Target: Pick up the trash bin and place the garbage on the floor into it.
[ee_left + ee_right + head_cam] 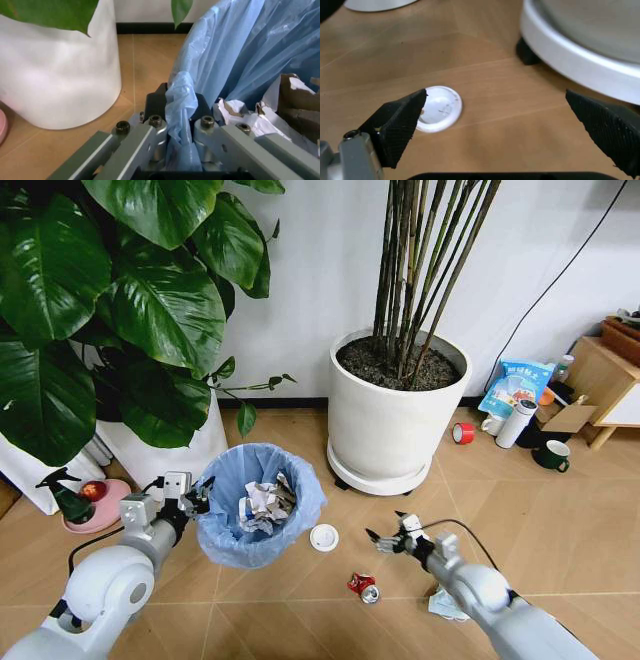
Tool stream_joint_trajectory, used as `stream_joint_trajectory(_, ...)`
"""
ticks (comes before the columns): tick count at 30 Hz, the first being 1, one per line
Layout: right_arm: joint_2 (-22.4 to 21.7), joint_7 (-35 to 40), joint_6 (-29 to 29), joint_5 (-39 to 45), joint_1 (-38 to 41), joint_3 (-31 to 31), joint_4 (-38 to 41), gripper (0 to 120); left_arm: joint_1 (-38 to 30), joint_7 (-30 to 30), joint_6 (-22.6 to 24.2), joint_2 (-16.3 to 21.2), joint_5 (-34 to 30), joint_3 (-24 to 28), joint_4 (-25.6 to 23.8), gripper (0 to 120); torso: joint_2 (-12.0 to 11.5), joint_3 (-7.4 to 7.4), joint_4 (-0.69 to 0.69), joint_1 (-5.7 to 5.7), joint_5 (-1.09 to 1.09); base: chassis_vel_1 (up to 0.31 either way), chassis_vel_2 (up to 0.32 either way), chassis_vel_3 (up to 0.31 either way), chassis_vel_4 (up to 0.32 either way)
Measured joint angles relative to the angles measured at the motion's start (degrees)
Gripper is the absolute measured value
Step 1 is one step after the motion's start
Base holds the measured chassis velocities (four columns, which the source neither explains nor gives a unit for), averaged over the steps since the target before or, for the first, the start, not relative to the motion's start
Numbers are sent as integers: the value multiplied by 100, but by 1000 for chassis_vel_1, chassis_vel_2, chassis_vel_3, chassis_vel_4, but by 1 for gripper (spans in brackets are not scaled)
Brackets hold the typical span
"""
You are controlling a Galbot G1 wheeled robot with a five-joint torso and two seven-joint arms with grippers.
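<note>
Holding the blue-bagged round trash bin (258, 502) pinched in my left gripper (196, 498), crumpled paper already inside, I'm hovering my open right gripper (385, 538) near the white round lid (324, 537); the crushed red can (362, 586) is waiting too.

A crinkly light-blue bag is seen lining the trash bin (258, 502), with crumpled white and brown paper inside. On the light-brown chevron-planked floor (300, 600), a white round lid (324, 537) is noted at 3 o'clock of the bin and a crushed red can (363, 586) at 4 o'clock. Black textured pads (402, 122) are recorded on the right gripper (510, 127), grey metal links on the left gripper (177, 123).
</note>
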Motion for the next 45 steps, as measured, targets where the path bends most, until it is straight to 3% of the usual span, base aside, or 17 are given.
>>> stream_joint_trajectory(9,1053,-17,75,-79,812,-702,-1404,100,130,19,10,98,-24,-133,-59,1,0,0,1,0,1,0,0,0,0)
stream_joint_trajectory(17,1463,-25,132,-243,1177,-727,-2230,100,143,23,14,126,-62,-150,-118,1,0,0,-1,0,-1,0,0,0,0)
stream_joint_trajectory(34,1687,-72,144,-361,1477,-608,-3040,98,128,34,9,75,-42,-69,-132,1,0,-1,-1,0,0,0,0,0,0)
stream_joint_trajectory(45,1798,-87,155,-393,1468,-536,-3293,72,117,39,-1,102,-41,-48,-138,1,0,-1,0,-1,0,0,0,0,0)
